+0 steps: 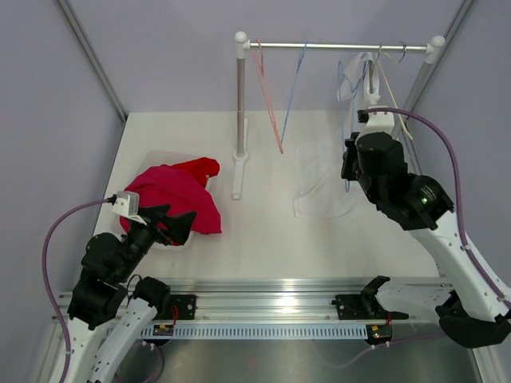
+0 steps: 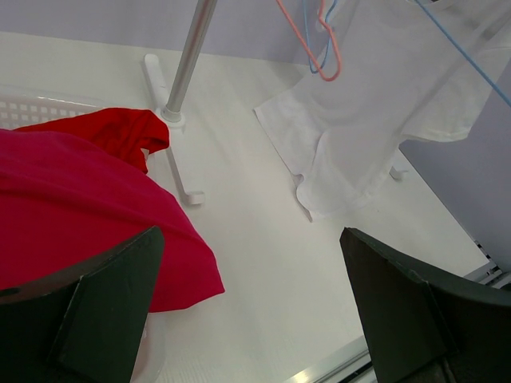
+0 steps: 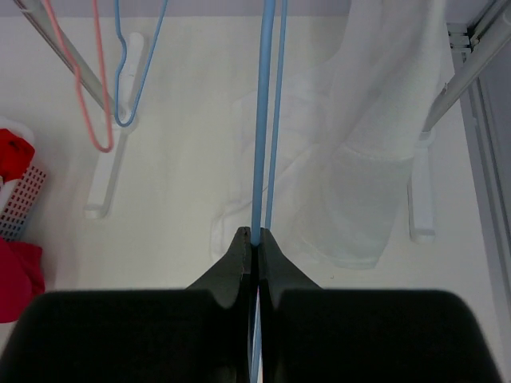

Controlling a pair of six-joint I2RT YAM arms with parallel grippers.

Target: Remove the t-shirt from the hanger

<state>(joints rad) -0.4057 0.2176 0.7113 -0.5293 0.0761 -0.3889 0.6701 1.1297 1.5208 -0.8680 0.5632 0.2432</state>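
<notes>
White table [image 1: 263, 239] sits below the white t-shirt [image 3: 359, 159] draped on the blue hanger [image 3: 263, 120]. My right gripper [image 3: 255, 237] pinches its wire, jaws closed; my left gripper [image 2: 249, 233] gapes idle. I should soon open the right gripper while left stays idle.

Bright, even, soft light; faint shadows; white t-shirt [image 1: 323, 182] almost washes into the pale table [image 1: 263, 239].

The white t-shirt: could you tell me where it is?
Top view, right side: the t-shirt hangs from the rail between the post and the right end effector.
</notes>
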